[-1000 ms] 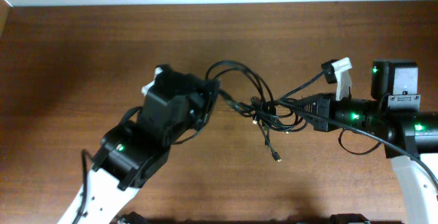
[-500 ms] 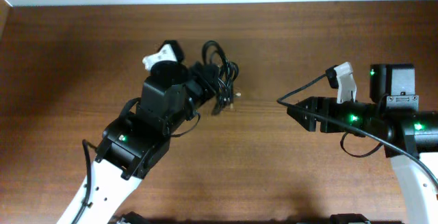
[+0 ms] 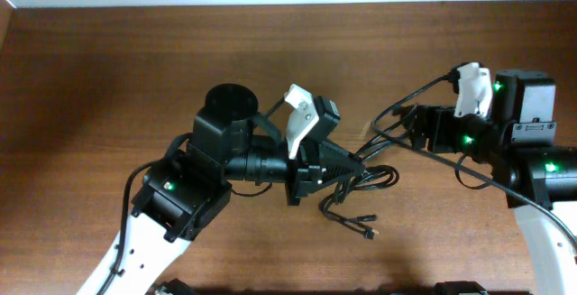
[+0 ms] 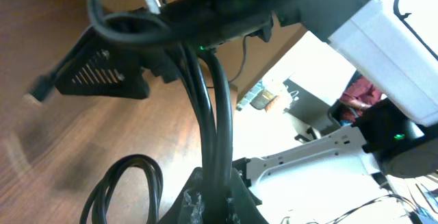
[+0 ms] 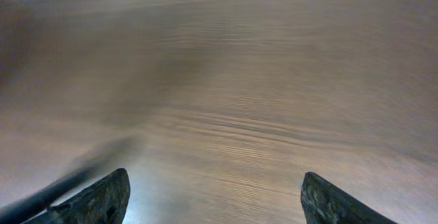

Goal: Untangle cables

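One bundle of cables (image 3: 371, 179) is hanging above the table, a plug end trailing nearest, with the left gripper (image 3: 350, 162) clamping at least two strands (exact count unclear). Just beyond, the right gripper (image 5: 212, 198) is hanging wide open, gripping nothing. Bare table (image 3: 108, 78) is stretching leftward and to the far edge.

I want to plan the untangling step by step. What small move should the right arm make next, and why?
Probably bring the right gripper toward the loose loops of the cables and close on one strand. It is open with only table between its fingers, while the left gripper clamps the cables.
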